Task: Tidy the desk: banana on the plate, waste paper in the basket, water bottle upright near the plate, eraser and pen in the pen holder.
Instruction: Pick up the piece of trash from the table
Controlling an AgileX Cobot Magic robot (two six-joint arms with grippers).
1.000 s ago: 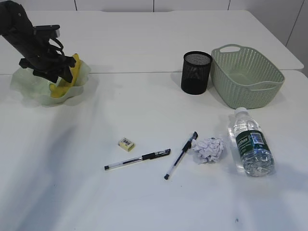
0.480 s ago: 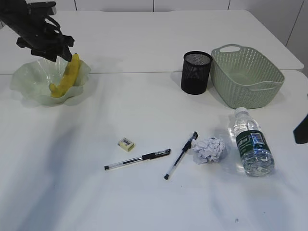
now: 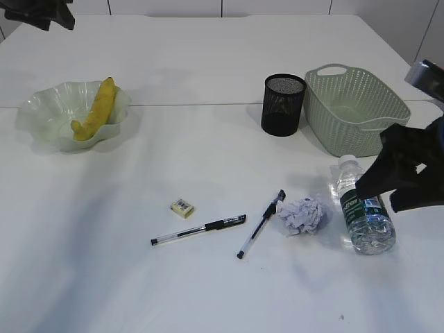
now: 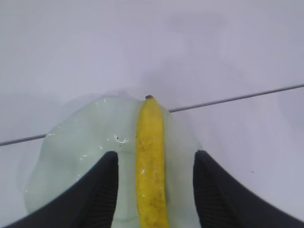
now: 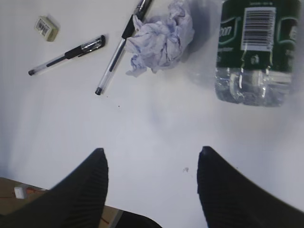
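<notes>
the left wrist view alone shows the left gripper point(image 4: 154, 190) parted and empty above the banana point(image 4: 152, 161) lying in the plate point(image 4: 76, 161). the right gripper point(image 5: 152, 187), spread and holding nothing, hovers near the lying water bottle point(image 5: 254, 52), with the waste paper point(image 5: 161, 40) just beside it.

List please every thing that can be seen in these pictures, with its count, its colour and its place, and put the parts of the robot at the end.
banana: one, yellow, lying in the plate
plate: one, pale green and wavy, far left of the table
pen holder: one, black mesh, upright beside the basket
basket: one, grey-green, far right, nothing visible inside
eraser: one, pale yellow, left of the pens
pens: two, clear with black ends, one near the eraser, one touching the waste paper
waste paper: one, white, crumpled, between pen and bottle
water bottle: one, clear with green label, lying on its side
table: one, white
left gripper: black, open, above the banana
right gripper: black, open, over the table near the bottle
</notes>
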